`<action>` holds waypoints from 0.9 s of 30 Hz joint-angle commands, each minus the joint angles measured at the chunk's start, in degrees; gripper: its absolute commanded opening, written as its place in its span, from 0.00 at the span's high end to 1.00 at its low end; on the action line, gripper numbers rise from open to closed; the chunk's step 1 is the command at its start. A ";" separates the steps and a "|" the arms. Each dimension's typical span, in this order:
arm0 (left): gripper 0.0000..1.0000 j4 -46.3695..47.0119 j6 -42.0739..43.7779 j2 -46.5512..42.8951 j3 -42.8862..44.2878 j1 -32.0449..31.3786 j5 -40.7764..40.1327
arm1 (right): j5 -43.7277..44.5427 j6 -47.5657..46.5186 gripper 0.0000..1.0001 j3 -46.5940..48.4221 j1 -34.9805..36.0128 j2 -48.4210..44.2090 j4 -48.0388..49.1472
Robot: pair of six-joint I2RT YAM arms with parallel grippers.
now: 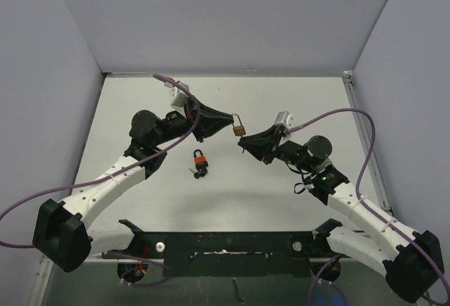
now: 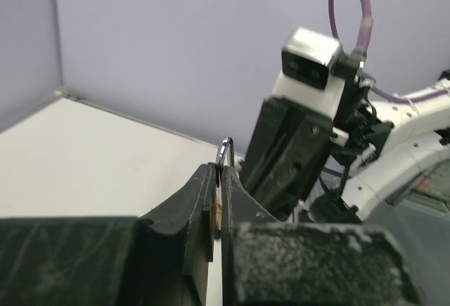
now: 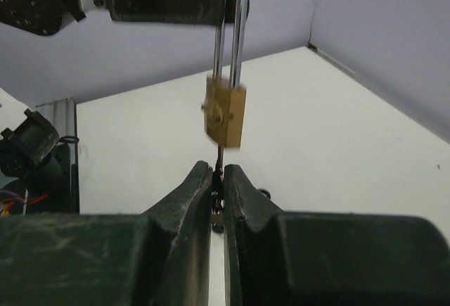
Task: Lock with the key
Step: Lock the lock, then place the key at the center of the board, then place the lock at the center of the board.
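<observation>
The step in hand was the insertion: bringing the key to the keyhole. The left gripper (image 1: 230,120) held the brass padlock (image 1: 239,129) up off the table (image 1: 281,200), jaws pinched on its shackle (image 3: 233,32), so the body hung free below them, slightly tilted in the right wrist view. The right gripper (image 3: 217,186) sat just beneath it, jaws pressed together on a thin metal sliver rising between them. This was most likely the key (image 3: 219,157), though the view was too tight and dark to be sure. Its tip stood just under the lock's underside, and I could not tell whether it touched.

By my reading, the next move called for lining the blade up with the keyway and pushing straight up, with the left arm steady. The hanging body could swing away from any off-centre push.

There was no container in view, so nothing sat in one. A second padlock, orange-topped (image 1: 200,157), lay loose on the table near the left arm with a dark bunch (image 1: 198,173) beside it, possibly its own keys.
</observation>
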 commanded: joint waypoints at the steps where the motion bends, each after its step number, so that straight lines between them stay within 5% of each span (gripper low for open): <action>1: 1.00 8.26 3.76 -4.21 4.93 1.70 -11.44 | -1.12 -0.66 1.00 -2.08 2.30 0.39 -3.18; 8: 1.00 12.26 2.79 -4.46 2.52 1.71 -15.25 | 1.31 -1.07 1.00 -2.41 4.51 2.57 -3.27; 19: 1.00 -13.08 10.22 2.01 0.47 2.19 -18.72 | 28.95 -4.43 1.00 5.67 5.49 7.85 -15.50; 27: 1.00 -7.97 5.74 16.74 -1.79 7.30 -14.96 | 33.73 -4.94 1.00 14.70 3.51 22.79 -17.65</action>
